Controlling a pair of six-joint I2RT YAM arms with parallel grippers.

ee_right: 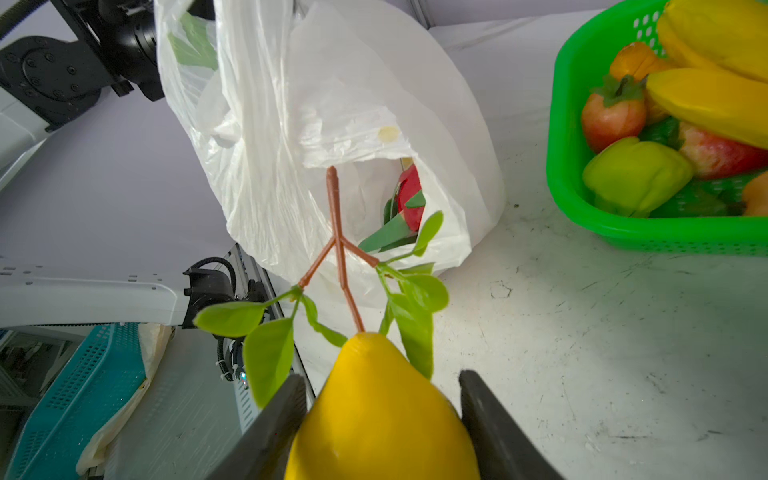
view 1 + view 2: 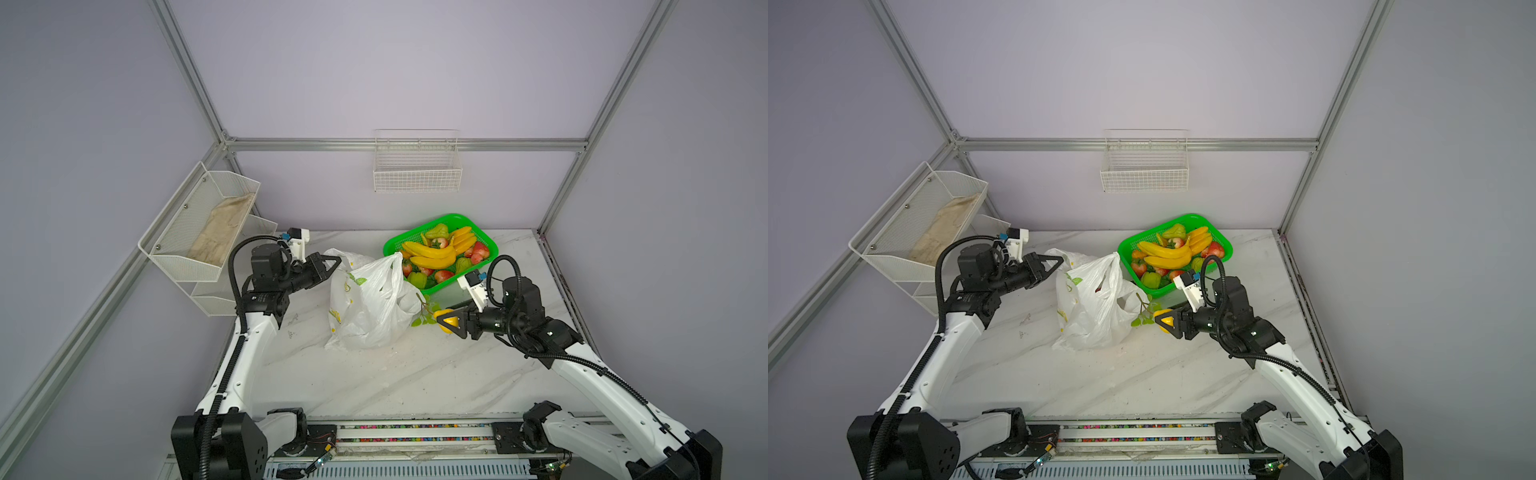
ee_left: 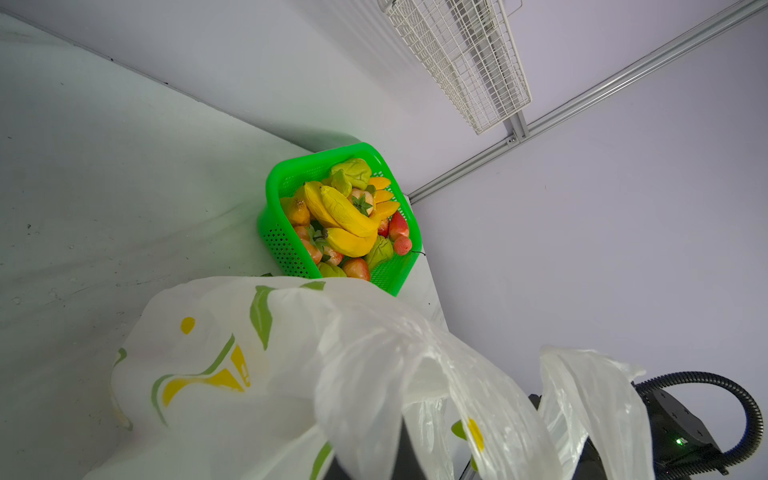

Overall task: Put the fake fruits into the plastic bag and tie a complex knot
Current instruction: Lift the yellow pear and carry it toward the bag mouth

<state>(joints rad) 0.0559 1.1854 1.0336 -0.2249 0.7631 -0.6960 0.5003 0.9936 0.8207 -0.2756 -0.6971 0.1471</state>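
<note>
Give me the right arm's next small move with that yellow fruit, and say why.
Probably ease the right claw forward so the yellow fruit enters the plastic bag, twig first. The left claw holds a handle up, the bag's mouth gapes toward the fruit, the twig tip is at the opening, and a red fruit lies inside.
</note>
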